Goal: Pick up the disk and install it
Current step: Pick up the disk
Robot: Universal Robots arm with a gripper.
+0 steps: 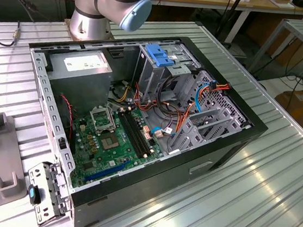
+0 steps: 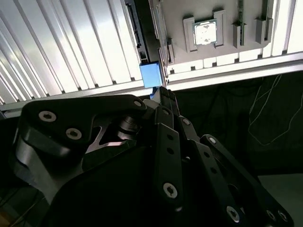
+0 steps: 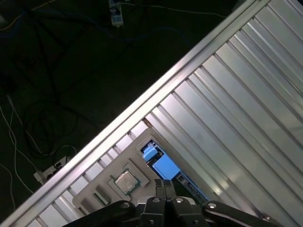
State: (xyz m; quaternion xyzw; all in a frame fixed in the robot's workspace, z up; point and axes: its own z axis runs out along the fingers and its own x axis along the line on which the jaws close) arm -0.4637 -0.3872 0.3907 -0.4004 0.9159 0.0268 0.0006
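The end effector (image 2: 163, 91) (image 3: 164, 182) hangs above the edge of the ribbed metal bench (image 2: 71, 47) (image 3: 246, 94). Its two black fingers are pressed together tip to tip, and nothing is seen between them.

The disk (image 2: 150, 75) (image 3: 164, 166) appears in both wrist views just beyond the fingertips.
- Position: it lies in a slot near the edge of a grey fixture plate (image 2: 180, 12) (image 3: 102, 187).
- Appearance: it is seen edge-on. A light-blue plastic rail face is nearest the fingertips, and a thin dark body runs away from it along the slot. Its label and metal faces cannot be seen from here.
- Contact: whether the fingertips touch the blue rail cannot be told.

A processor chip (image 2: 206, 33) (image 3: 125, 181) sits in a pocket of the fixture plate, near the disk.

In the exterior view, an open computer case (image 1: 218, 148) lies on the bench. A green motherboard (image 1: 110, 141) is exposed inside it, and a blue bracket (image 1: 159, 57) sits on top of the drive cage. The arm's base (image 1: 91, 19) stands behind the case.
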